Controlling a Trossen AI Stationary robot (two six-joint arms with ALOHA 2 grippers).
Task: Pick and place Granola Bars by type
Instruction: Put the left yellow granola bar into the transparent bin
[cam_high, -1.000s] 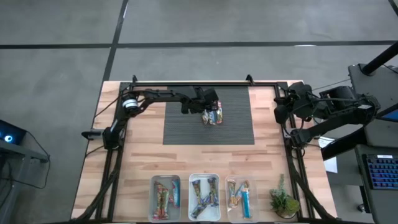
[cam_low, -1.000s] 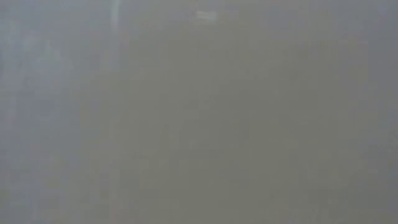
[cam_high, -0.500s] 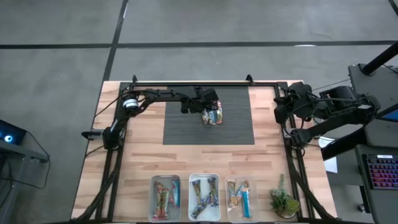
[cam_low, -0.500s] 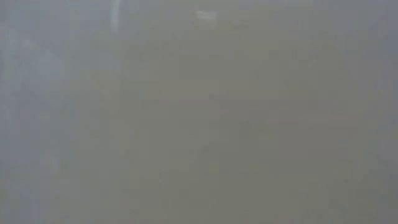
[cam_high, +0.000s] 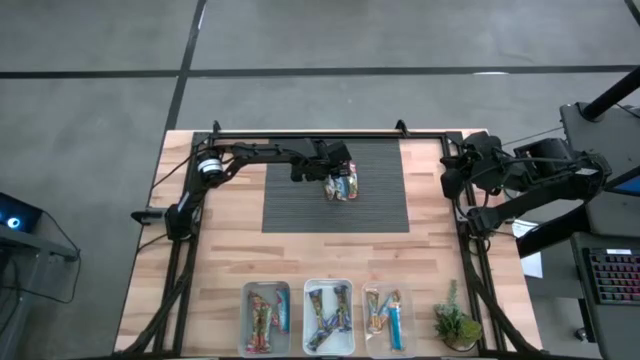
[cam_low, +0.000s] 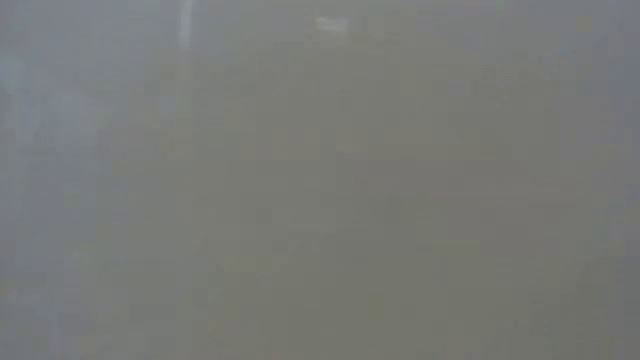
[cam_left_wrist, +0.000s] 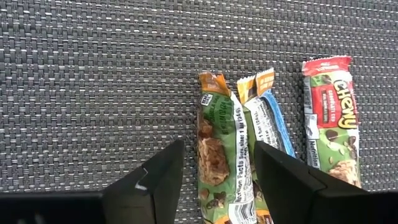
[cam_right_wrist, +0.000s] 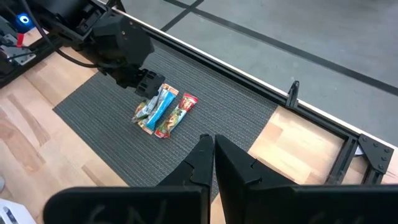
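Three granola bars (cam_high: 343, 186) lie side by side on the dark woven mat (cam_high: 290, 205), far of the table's middle. The left wrist view shows a green-and-orange bar (cam_left_wrist: 217, 124), a blue one (cam_left_wrist: 271, 121) partly under it, and a red one (cam_left_wrist: 329, 112). My left gripper (cam_high: 336, 172) hangs over them, open (cam_left_wrist: 219, 150), one finger on either side of the green bar; I see no touch. My right gripper (cam_right_wrist: 212, 144) is shut and waits at the table's right edge (cam_high: 452, 183). The low view shows only grey haze.
Three clear bins stand along the near edge, each with sorted bars: left (cam_high: 267, 318), middle (cam_high: 329, 316), right (cam_high: 385, 318). A small potted plant (cam_high: 456, 325) stands right of them. A black frame rail (cam_high: 310, 133) runs along the far edge.
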